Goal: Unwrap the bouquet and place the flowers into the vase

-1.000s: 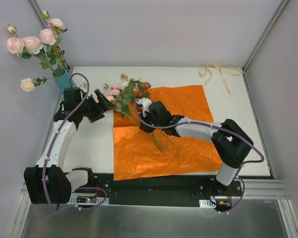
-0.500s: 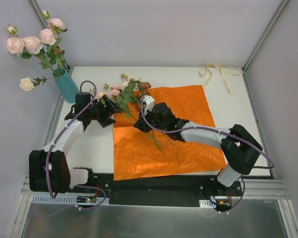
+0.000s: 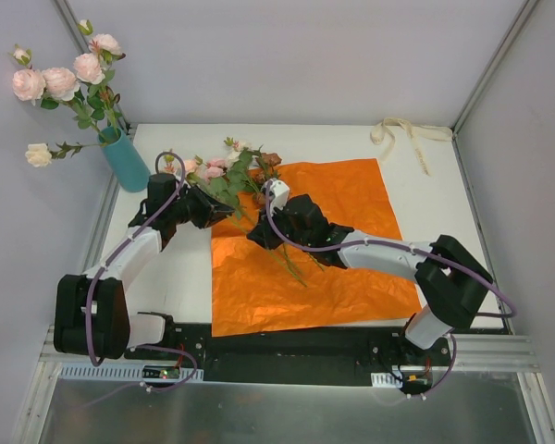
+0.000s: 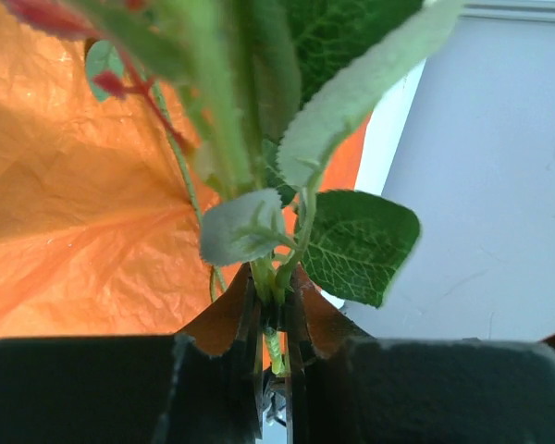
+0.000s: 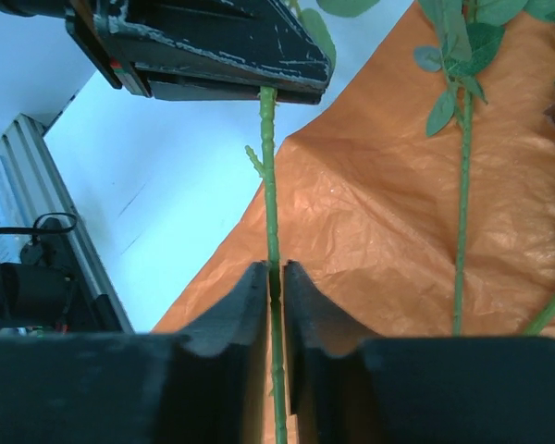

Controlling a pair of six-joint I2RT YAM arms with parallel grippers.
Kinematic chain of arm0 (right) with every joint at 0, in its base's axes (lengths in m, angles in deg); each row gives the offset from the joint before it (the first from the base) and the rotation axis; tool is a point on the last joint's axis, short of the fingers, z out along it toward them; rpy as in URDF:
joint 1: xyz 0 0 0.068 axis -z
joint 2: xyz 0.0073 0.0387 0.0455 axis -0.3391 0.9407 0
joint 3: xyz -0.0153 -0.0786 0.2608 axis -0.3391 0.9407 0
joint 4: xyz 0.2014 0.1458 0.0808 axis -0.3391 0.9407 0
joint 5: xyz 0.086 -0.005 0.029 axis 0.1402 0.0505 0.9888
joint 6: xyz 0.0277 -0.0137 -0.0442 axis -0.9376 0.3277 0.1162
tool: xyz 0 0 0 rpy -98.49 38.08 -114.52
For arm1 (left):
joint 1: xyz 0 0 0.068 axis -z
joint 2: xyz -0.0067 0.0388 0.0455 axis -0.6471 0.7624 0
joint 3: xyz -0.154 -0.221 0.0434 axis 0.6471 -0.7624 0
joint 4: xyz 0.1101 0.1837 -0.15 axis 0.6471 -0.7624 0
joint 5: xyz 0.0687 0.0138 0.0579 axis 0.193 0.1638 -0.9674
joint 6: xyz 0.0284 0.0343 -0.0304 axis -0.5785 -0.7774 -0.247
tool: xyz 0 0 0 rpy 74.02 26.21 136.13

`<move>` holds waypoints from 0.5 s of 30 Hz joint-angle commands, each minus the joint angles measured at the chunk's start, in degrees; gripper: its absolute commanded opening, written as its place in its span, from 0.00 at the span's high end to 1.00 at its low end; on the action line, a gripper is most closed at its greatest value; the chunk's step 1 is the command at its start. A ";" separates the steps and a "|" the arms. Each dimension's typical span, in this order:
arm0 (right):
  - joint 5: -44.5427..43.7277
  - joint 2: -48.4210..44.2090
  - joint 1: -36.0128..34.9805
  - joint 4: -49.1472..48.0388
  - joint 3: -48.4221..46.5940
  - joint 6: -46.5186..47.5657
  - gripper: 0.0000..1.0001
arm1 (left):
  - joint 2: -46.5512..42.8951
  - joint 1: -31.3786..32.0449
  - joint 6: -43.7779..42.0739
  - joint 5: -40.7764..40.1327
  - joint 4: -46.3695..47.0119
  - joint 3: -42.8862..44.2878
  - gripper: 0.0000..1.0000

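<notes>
The orange wrapping paper (image 3: 314,245) lies spread flat on the table. Loose flowers (image 3: 229,171) rest across its far-left corner, their stems (image 5: 461,213) running over the paper. My right gripper (image 3: 255,233) (image 5: 273,274) is shut on one thin green stem (image 5: 269,166). That same stem runs up into my left gripper (image 3: 226,209) (image 4: 276,289), which is shut on it just below its leaves (image 4: 356,242). The teal vase (image 3: 123,160) stands at the far-left corner with several pink and cream roses (image 3: 63,81) in it.
A cream ribbon (image 3: 404,136) lies at the far right of the white table (image 3: 171,268). Grey walls close the left, back and right sides. A black rail (image 3: 296,347) runs along the near edge at the arm bases.
My left gripper moved slightly right beside the flowers and shut on the stem held by the right gripper. The right gripper shifted slightly left. A cream rose in the vase drooped left.
</notes>
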 commanded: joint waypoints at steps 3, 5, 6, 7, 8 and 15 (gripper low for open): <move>-3.23 -4.22 -0.34 -0.88 -0.19 -3.41 0.61 | -3.71 0.21 -5.18 -3.47 -2.59 6.23 1.00; -5.33 -5.62 -0.34 -0.96 0.77 -4.63 0.48 | -4.23 0.21 -8.25 -5.40 -4.70 9.66 1.00; -6.21 -6.24 -0.34 -0.88 1.30 -5.34 0.40 | -4.50 0.21 -9.75 -6.89 -6.97 11.85 1.00; -7.01 -6.77 -0.34 -0.96 1.83 -5.78 0.30 | -4.67 0.21 -11.59 -8.82 -8.56 14.22 1.00; -7.54 -7.30 -0.34 -1.05 2.35 -5.96 0.20 | -4.85 0.21 -13.43 -10.84 -10.58 16.33 1.00; -11.23 -12.48 -0.34 -1.14 6.57 -5.61 0.01 | -5.38 0.13 -32.59 -31.65 -15.96 32.95 1.00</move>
